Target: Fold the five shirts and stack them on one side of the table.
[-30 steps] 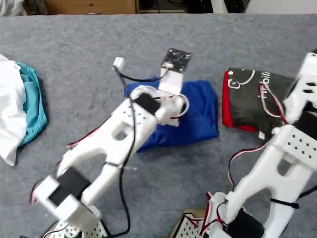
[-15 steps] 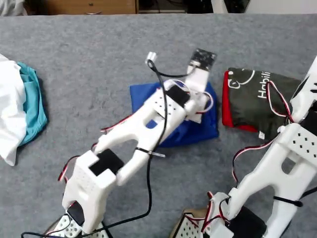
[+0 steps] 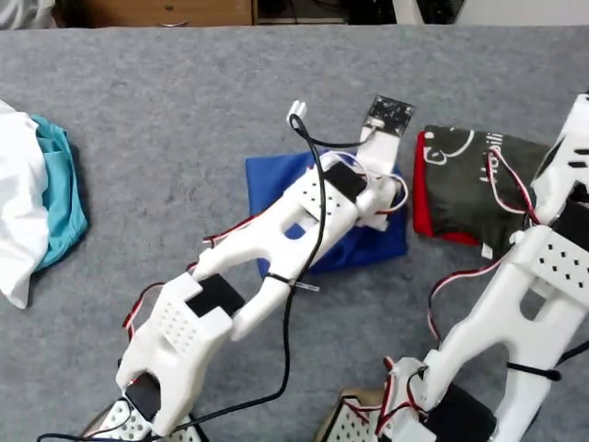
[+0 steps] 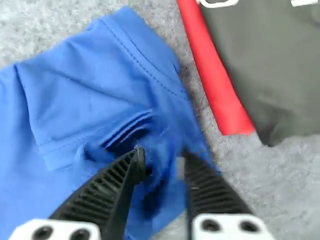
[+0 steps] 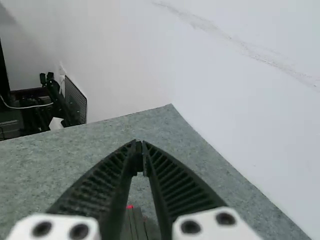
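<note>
A folded blue shirt (image 3: 271,180) lies mid-table, partly under my left arm (image 3: 313,207). In the left wrist view my left gripper (image 4: 162,156) presses down on the blue shirt (image 4: 90,90) near its edge, partly open around a bunched fold of the cloth. Just beside it, a folded dark grey shirt (image 3: 465,180) rests on a red shirt (image 3: 421,184); the wrist view shows the same grey shirt (image 4: 260,55) over the red one (image 4: 215,80). My right gripper (image 5: 139,146) is shut and empty, raised and pointing at a white wall.
A white shirt (image 3: 18,203) and a teal shirt (image 3: 63,189) lie crumpled at the table's left edge. My right arm (image 3: 543,276) rises at the right, above the stack. Bare grey cloth covers the table's far side and front left.
My left arm has stretched right across the blue shirt toward the grey and red stack. The blue shirt's left edge has shifted slightly right. The right arm has barely moved.
</note>
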You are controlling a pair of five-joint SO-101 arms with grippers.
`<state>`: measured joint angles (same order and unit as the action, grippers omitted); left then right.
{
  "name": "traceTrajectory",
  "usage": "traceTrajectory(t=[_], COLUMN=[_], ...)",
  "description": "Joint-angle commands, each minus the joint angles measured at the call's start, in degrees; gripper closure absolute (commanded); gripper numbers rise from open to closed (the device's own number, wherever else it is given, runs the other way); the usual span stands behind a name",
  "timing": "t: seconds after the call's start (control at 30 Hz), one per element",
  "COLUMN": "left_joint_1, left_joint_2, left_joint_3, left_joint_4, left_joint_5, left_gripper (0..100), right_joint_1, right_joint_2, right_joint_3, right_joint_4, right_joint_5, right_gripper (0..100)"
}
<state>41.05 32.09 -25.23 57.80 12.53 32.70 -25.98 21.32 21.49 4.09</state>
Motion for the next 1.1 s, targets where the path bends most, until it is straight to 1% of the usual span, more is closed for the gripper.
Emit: traceTrajectory(t=[0.0,0.07,0.2,0.27,0.33,0.4,0.47,0.53,0.57,0.6,0.7,0.83,0.9,1.0,1.07], left_joint_1=[0.5,0.4,-3.2,-6.0,-9.1,-12.8,-17.1,-22.5,-25.4,-28.5,-36.1,-42.7,-43.5,-42.8,-41.9], left_joint_2=[-1.1,-1.1,-1.1,-1.1,-1.1,-1.1,-0.7,-0.4,-0.5,-0.9,-1.0,-1.2,-2.8,-11.5,-18.6], left_joint_3=[-3.3,-6.2,-15.4,-22.9,-33.1,-44.1,-54.6,-61.3,-61.3,-60.7,-57.4,-44.6,-33.3,-11.7,3.6], left_joint_4=[1.2,4.9,16.5,23.4,30.7,37.0,41.6,43.2,43.2,43.2,43.2,43.3,43.3,42.1,35.3], left_joint_5=[8.2,10.9,11.6,11.6,11.6,11.5,11.3,7.8,5.1,3.4,3.0,2.0,0.3,3.3,3.3], left_gripper=[76,75,75,75,76,82,90,98,98,97,98,98,98,98,98], right_joint_1=[-2.6,-4.3,-7.0,-8.2,-9.5,-10.9,-13.1,-16.7,-18.7,-21.0,-28.4,-37.9,-42.2,-47.7,-51.6], right_joint_2=[-0.1,-0.1,1.3,2.2,2.9,3.9,5.6,8.0,9.4,10.9,16.1,26.9,34.1,44.5,49.7], right_joint_3=[-1.9,-1.7,-1.1,-1.2,-2.3,-5.2,-8.4,-11.6,-13.2,-15.4,-23.5,-36.2,-42.5,-52.4,-58.6], right_joint_4=[-1.1,-1.0,-1.0,-1.0,1.1,6.1,12.7,18.8,22.0,25.1,36.2,49.9,56.3,65.5,72.1], right_joint_5=[3.5,5.9,8.6,9.6,9.9,9.9,10.1,12.2,13.7,15.4,20.7,25.1,25.5,25.1,24.5], right_gripper=[99.6,99.6,99.6,99.6,99.6,99.6,99.6,99.6,99.6,99.6,99.6,99.6,99.6,99.6,99.7])
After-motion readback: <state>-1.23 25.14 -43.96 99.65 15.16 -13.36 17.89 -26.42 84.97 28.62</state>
